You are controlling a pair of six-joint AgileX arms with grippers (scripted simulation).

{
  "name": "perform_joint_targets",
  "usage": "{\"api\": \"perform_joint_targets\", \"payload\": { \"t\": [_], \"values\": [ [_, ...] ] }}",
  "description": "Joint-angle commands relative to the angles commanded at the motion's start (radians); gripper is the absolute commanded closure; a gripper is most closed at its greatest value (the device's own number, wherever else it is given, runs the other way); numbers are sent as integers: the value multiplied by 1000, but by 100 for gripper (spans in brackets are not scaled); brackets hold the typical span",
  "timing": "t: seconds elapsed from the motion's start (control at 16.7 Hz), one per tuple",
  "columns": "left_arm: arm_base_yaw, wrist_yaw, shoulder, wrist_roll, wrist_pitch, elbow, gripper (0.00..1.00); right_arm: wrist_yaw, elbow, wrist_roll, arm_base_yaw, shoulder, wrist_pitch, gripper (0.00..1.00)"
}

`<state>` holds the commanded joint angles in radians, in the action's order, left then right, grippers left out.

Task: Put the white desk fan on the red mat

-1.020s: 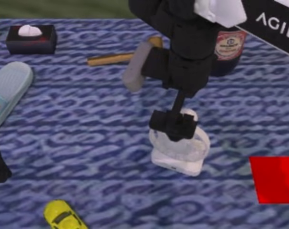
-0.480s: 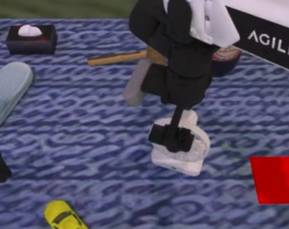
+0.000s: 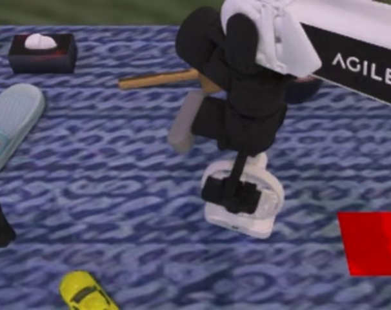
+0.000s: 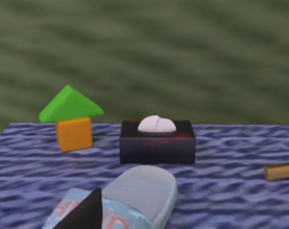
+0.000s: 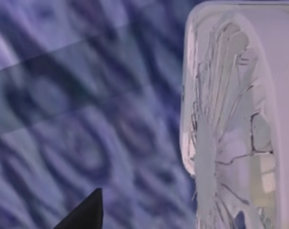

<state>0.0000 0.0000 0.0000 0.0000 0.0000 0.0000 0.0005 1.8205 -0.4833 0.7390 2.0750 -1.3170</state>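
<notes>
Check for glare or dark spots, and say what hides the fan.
Top view: evenly lit, no glare; the right claw and arm cover part of the white desk fan. Right wrist view: fan cropped at the frame edge. Left wrist view: evenly lit, no fan.

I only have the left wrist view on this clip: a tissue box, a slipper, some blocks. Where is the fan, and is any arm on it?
Observer: The white desk fan stands mid-table; the right claw is down over it.
Operator: Has it gripped?
Observer: Can't tell; the right wrist view shows only the grille and one dark fingertip beside it.
Operator: And the mat?
Observer: The red mat lies bare at the table's right edge, apart from the fan.
</notes>
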Motion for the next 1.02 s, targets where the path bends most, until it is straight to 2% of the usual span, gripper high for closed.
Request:
{"api": "perform_joint_targets", "payload": {
  "t": [0.72, 1.02],
  "values": [
    [0, 0, 0, 0, 0, 0, 0, 0, 0, 0, 0, 0, 0, 98],
    [0, 0, 0, 0, 0, 0, 0, 0, 0, 0, 0, 0, 0, 100]
  ]
}}
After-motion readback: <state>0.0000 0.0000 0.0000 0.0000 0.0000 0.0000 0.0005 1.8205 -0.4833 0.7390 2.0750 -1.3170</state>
